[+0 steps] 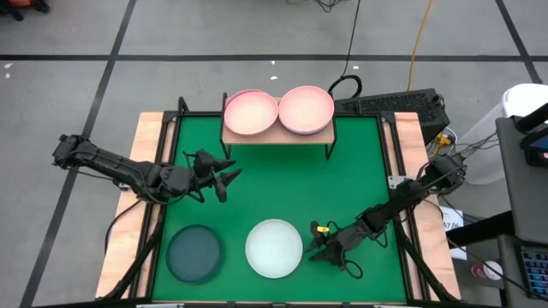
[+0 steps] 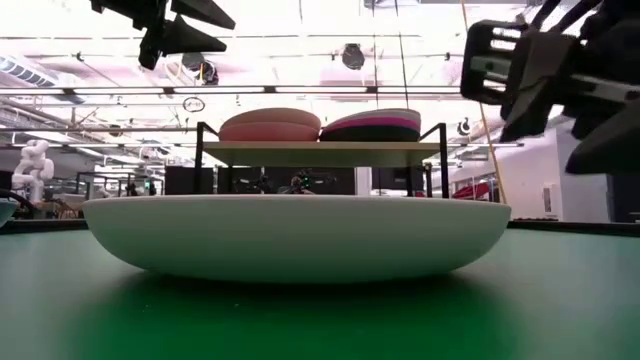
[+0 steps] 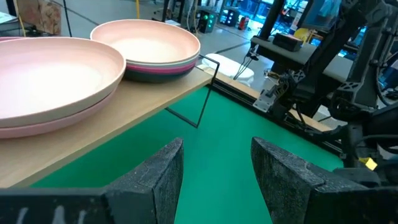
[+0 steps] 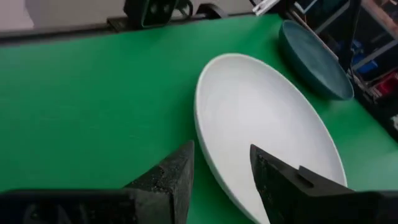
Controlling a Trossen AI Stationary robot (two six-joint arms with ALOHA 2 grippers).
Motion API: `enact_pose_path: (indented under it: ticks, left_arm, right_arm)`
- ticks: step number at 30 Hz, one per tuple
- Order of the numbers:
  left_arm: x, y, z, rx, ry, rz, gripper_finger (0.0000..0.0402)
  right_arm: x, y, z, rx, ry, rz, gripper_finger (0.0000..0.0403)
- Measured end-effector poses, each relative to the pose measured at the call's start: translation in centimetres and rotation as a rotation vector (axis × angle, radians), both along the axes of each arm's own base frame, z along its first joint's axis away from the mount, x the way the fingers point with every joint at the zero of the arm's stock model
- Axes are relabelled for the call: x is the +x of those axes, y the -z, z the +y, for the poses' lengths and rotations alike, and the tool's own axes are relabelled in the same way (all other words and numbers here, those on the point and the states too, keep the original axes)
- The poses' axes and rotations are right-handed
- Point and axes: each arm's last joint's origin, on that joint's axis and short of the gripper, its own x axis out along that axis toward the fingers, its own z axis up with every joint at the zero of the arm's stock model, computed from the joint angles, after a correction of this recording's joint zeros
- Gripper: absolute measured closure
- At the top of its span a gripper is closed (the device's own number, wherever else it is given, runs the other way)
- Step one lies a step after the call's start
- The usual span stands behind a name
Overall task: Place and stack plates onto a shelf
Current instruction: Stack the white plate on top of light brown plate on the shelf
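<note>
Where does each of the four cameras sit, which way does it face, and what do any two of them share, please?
High view: overhead, looking straight down on the green mat; both dark arms show.
Low view: table height, facing the wooden wire-legged shelf; both grippers hang above.
Left wrist view: behind the open left gripper, facing the shelf.
Right wrist view: behind the open right gripper, facing the mat.
Shared: low and right wrist views both show the round whitish mint plate.

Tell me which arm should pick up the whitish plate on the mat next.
Right, probably. The right gripper sits open beside the whitish plate, its rim between the fingers in the wrist view. The left gripper hangs open near the shelf, farther off.
</note>
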Motion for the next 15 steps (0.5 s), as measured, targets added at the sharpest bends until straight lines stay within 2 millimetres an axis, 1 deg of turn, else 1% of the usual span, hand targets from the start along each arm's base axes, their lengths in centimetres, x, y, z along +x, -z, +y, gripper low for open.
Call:
enact_pose_path:
  ticks: [6, 11, 15]
  left_arm:
    - [0.0, 0.0, 0.0, -0.002, -0.001, -0.003, 0.0209]
    - [0.0, -0.1, 0.0, -0.011, -0.002, -0.017, 0.0209]
    - [0.1, -0.3, 0.0, -0.014, -0.002, -0.029, 0.0209]
  right_arm:
    - [0.1, 1.0, -0.1, -0.037, -0.001, 0.025, 0.0261]
    - [0.5, 1.6, -0.6, -0.067, 0.057, 0.019, 0.0261]
    - [0.9, 2.0, -0.8, -0.068, 0.067, 0.014, 0.0261]
